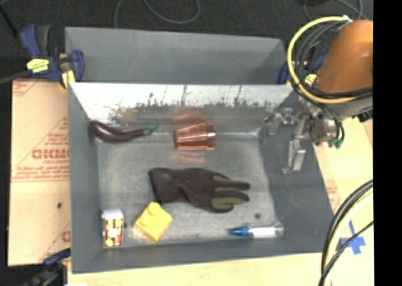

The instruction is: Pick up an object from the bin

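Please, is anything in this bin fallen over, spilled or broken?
The pinkish-red plastic cup lies on its side near the back wall of the bin, not upright. Nothing looks spilled or broken.

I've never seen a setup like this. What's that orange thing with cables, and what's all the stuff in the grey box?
One camera looks down, a bit from the side, into a grey metal bin. The orange dome with cables on the right belongs to a robot arm meant to pick one thing out. Its gripper, the metal part below the dome, hangs by the bin's right wall, apart from everything, and I see nothing held in it. On the floor lie a dark glove in the middle, a reddish clear cup on its side behind it, a purple eggplant-like toy at the far left, a yellow block and a small white-and-red box at the near left, and a blue-capped marker at the near right.
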